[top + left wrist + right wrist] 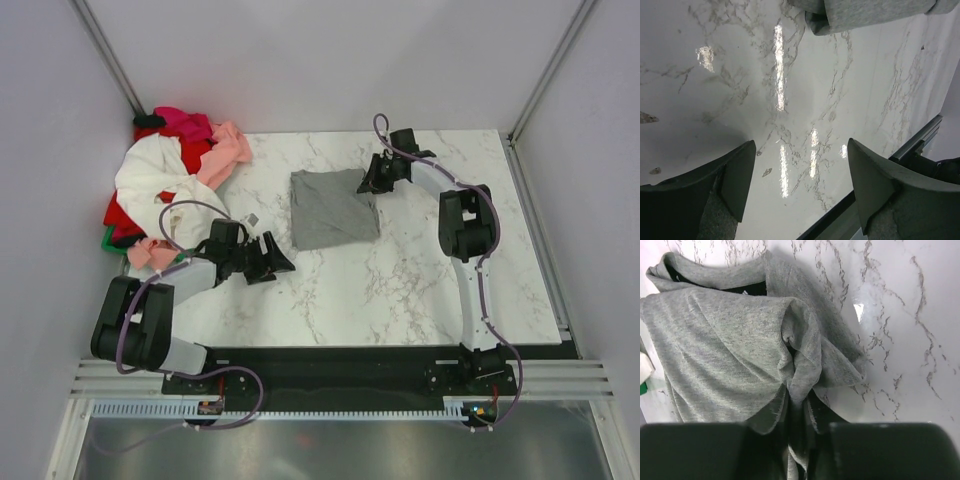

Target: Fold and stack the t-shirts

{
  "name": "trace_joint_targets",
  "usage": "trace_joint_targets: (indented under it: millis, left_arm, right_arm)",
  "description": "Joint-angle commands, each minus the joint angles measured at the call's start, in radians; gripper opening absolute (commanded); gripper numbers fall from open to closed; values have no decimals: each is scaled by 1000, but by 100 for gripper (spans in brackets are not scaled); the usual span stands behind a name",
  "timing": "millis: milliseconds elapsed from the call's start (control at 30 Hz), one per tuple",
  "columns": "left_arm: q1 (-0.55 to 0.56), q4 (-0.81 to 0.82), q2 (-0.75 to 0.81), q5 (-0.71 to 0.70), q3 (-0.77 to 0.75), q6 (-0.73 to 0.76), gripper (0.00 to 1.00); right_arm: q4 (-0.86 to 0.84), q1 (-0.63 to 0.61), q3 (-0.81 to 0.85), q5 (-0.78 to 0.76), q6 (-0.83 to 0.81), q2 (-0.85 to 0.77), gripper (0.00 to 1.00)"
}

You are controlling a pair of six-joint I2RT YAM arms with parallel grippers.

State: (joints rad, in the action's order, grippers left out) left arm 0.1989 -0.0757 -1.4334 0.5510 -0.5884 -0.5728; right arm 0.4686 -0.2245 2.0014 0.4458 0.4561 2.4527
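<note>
The grey t-shirt (332, 208) lies partly folded in the middle of the marble table. My right gripper (368, 182) is at its far right corner, shut on a bunched fold of the grey cloth (800, 370), which runs down between the jaws. My left gripper (280, 262) is open and empty, low over bare marble a little left of and nearer than the shirt. The shirt's near edge shows at the top of the left wrist view (865, 15). The other t-shirts, white (160, 175), red, pink and magenta, lie in a heap (190, 130) at the far left.
The table's (400, 290) near edge has a dark rail (915, 145). White booth walls enclose the left, back and right sides.
</note>
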Motion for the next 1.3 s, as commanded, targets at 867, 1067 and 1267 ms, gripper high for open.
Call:
trace_joint_targets:
  millis: [867, 1067, 1267]
  left_arm:
    - [66, 298, -74, -109, 52, -55, 67]
    - [66, 289, -84, -114, 42, -53, 67]
    - [66, 287, -94, -112, 35, -52, 68]
  right_arm:
    - [38, 218, 395, -752, -525, 81, 0]
    - [-133, 272, 419, -779, -565, 103, 0]
    - [-269, 286, 450, -826, -645, 147, 0]
